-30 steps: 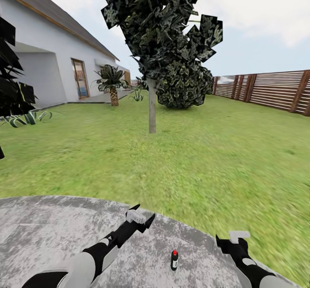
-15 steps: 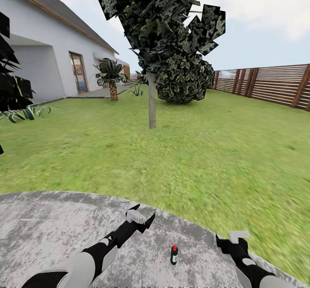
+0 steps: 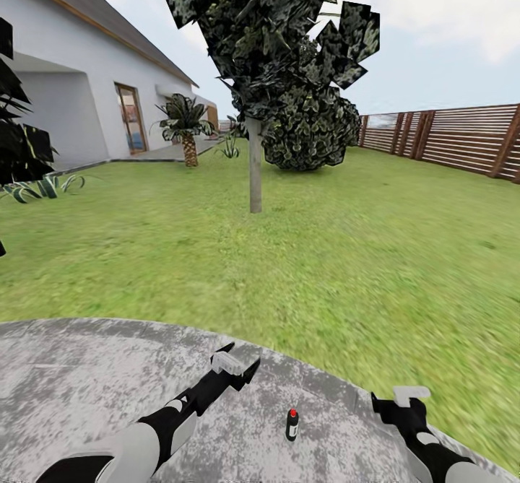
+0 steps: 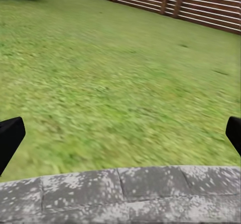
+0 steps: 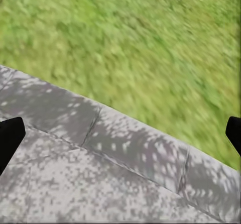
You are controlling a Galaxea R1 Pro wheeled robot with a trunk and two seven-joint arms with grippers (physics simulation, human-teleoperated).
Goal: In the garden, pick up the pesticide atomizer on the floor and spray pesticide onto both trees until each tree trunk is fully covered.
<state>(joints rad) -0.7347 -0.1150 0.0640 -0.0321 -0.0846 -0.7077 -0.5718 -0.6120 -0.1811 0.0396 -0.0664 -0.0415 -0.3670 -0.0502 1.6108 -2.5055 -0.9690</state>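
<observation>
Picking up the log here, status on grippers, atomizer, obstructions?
Left gripper open, empty. Right gripper open, empty. Pesticide atomizer upright on the stone paving between the arms, untouched. Nothing around it.

White house (image 3: 72, 93), short palm (image 3: 186, 129), round shrub (image 3: 310, 133), slatted fence (image 3: 455, 140), stone paving (image 3: 65, 389)

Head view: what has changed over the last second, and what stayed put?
The right gripper shifted slightly right in the picture. The whole scene slid a little, so the camera moved too. The left gripper keeps its pose, both grippers stay open and empty, and the sprayer still stands untouched on the paving.
</observation>
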